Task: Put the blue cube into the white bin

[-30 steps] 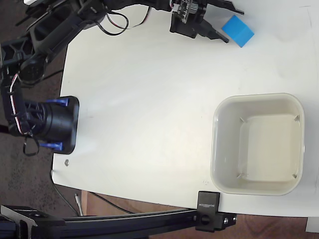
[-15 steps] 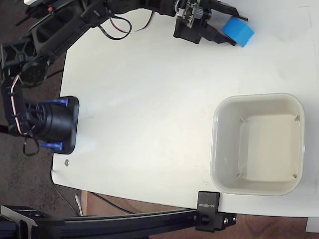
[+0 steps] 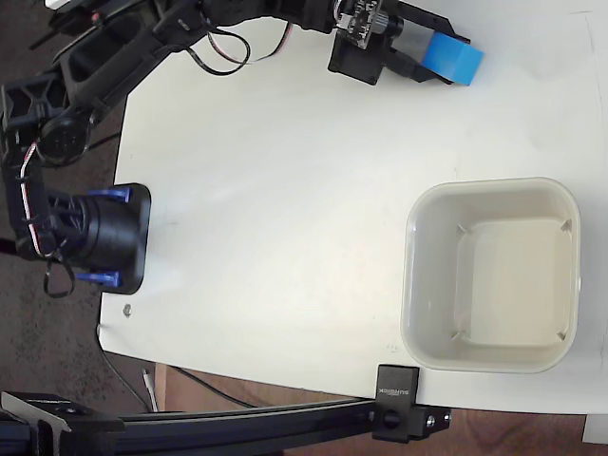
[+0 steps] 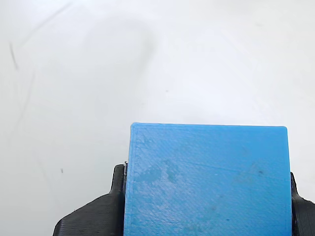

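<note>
Now blue cube (image 4: 206, 179) between jaws

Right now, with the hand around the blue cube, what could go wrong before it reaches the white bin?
1. The blue cube sits far out between the fingertips of the hand, so it may slip during lifting.
2. The white bin has a thick raised rim; a low carry could strike it.
3. The cube fills the wrist view, which may hide the bin on approach.
</note>
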Controlling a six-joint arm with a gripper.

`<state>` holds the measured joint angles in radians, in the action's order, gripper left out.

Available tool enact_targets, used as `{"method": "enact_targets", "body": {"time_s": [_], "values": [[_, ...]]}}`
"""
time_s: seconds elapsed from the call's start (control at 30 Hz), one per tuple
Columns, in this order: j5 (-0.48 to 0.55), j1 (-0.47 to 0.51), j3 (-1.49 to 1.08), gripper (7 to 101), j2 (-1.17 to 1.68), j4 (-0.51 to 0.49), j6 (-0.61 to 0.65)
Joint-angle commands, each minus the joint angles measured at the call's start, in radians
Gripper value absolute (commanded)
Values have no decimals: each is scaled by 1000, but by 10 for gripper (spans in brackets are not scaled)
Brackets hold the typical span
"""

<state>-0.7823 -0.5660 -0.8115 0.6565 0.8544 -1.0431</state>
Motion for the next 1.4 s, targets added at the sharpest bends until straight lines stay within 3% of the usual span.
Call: {"method": "enact_targets", "body": {"time_s": [0.03,0.3,0.57,0.7,1.27,1.4], "values": [[2,0,57,441,166,80,43],[124,106,57,441,376,258,242],[347,350,57,433,497,301,528],[383,448,54,409,495,319,649],[581,637,54,438,391,121,787],[588,646,54,524,377,104,790]]}}
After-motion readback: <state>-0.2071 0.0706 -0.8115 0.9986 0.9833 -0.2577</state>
